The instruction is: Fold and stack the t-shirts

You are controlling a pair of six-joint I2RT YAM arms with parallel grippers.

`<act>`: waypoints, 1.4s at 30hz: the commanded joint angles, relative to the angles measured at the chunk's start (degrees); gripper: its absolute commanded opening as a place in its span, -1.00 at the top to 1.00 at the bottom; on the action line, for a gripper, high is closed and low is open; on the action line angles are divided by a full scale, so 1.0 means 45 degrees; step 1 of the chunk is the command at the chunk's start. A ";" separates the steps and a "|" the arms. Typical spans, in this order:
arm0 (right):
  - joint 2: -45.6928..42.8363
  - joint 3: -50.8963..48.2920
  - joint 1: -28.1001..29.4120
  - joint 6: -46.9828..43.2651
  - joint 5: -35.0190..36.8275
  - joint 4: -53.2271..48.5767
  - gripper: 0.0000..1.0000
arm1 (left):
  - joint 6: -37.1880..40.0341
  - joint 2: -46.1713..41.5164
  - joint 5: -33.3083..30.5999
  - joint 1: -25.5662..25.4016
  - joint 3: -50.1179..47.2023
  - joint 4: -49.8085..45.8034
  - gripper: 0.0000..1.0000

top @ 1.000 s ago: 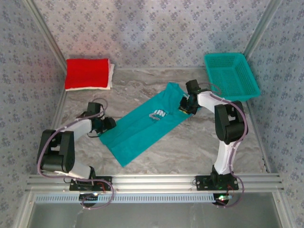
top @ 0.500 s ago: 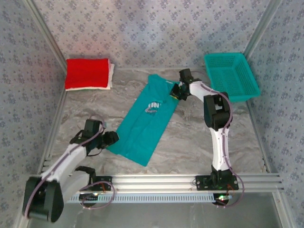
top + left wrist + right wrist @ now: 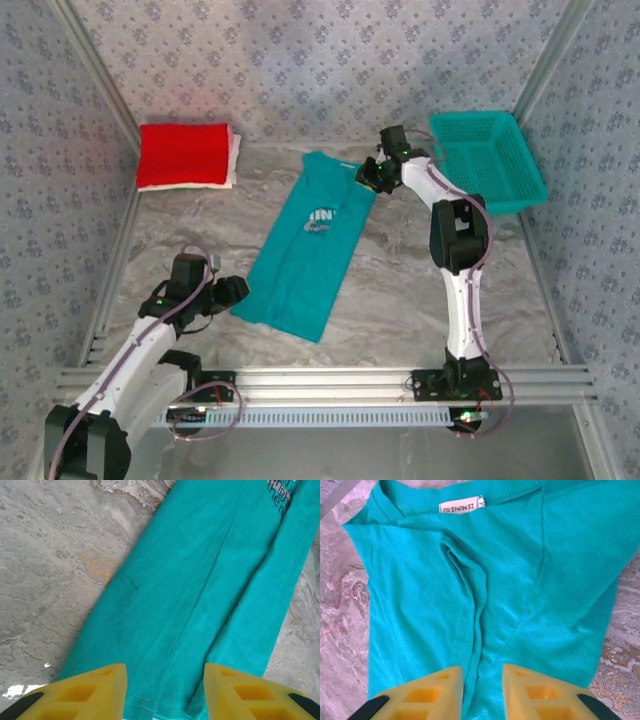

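T-shirt (image 3: 305, 250), teal and folded lengthwise into a long strip, lies flat on the counter (image 3: 430, 290), stretched between the two sets of jaws. The left jaws stand well apart with the hem lying slack between them, gripping nothing. The right jaws are part open above a ridge of cloth below the collar label (image 3: 462, 505); they are not pinching it.

Closing on one layer only would likely pull the side folds open, and that ridge could get pressed in as a crease. The marbled counter looks smooth, so cloth may slide rather than fold.

Well beyond the left jaws a folded red shirt (image 3: 183, 155) sits on a white one (image 3: 233, 160). A mesh basket (image 3: 490, 160) stands near the right jaws. Patterned walls enclose everything.
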 commanded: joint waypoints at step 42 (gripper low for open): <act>0.6304 0.7819 0.0343 -0.1299 -0.2362 0.0652 0.33 | 0.2460 1.0640 -0.0838 -0.1615 0.3897 0.5793 0.26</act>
